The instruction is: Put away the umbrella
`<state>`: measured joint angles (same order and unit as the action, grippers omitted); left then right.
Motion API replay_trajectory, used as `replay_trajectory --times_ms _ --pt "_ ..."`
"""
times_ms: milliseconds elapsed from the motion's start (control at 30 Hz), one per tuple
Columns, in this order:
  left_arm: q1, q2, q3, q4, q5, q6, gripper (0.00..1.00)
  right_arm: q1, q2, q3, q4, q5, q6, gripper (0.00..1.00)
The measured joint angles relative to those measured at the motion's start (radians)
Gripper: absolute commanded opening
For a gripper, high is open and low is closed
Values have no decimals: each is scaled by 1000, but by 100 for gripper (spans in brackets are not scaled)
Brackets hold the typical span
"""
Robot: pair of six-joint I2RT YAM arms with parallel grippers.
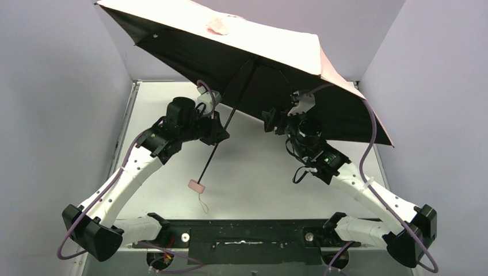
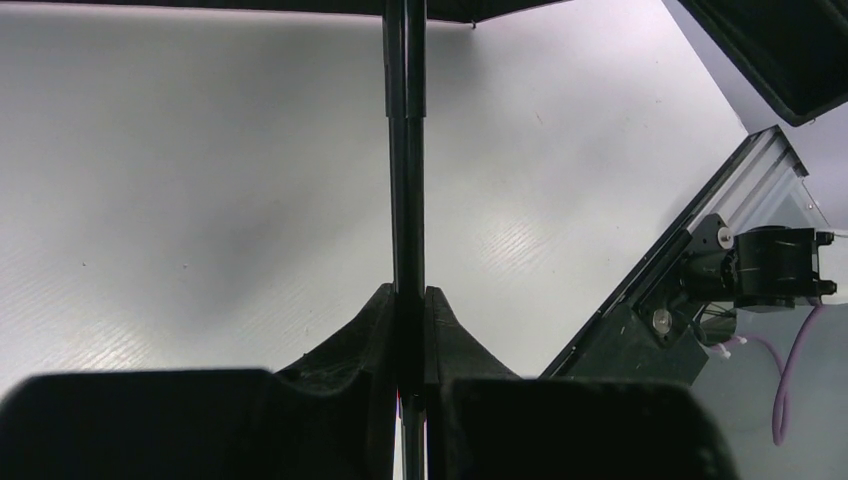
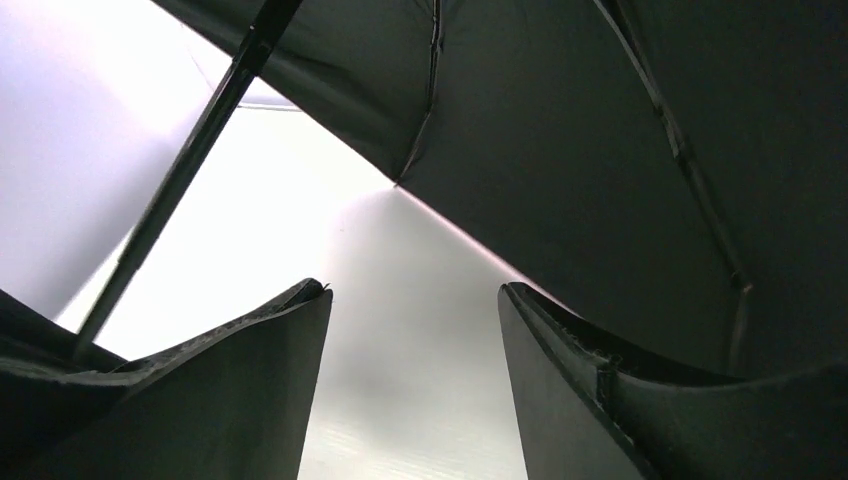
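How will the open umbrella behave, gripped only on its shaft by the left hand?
The umbrella is probably top-heavy: its wide canopy tilts above the left hand clamped on the thin shaft, so it may swing or twist. Likely light for its size: thin fabric on slim ribs. The strap dangles, so floppy.

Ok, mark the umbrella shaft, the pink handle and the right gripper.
umbrella shaft [image 2: 405,150], left wrist view, on the black tube partway along its length.
pink handle [image 1: 197,186], top external view, middle of the pink end block.
right gripper [image 3: 412,292], right wrist view, midway between its open fingertips.
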<state>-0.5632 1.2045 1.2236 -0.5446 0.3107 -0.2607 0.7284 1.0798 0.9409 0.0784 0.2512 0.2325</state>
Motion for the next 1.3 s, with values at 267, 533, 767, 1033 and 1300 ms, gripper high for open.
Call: replay_trajectory --times_ms 267,533,767,1033,1300 --pt "-1 0 0 24 -18 0 0 0 51 7 34 44 454 63" --pt "-1 8 0 58 -15 5 0 0 124 21 168 47 743 63" --pt "0 21 -16 99 0 6 0 1 252 108 281 16 834 62" --pt "0 21 -48 145 4 6 0 2 346 216 286 -8 855 57" --pt "0 20 -68 173 4 7 0 0 404 309 210 16 801 54"
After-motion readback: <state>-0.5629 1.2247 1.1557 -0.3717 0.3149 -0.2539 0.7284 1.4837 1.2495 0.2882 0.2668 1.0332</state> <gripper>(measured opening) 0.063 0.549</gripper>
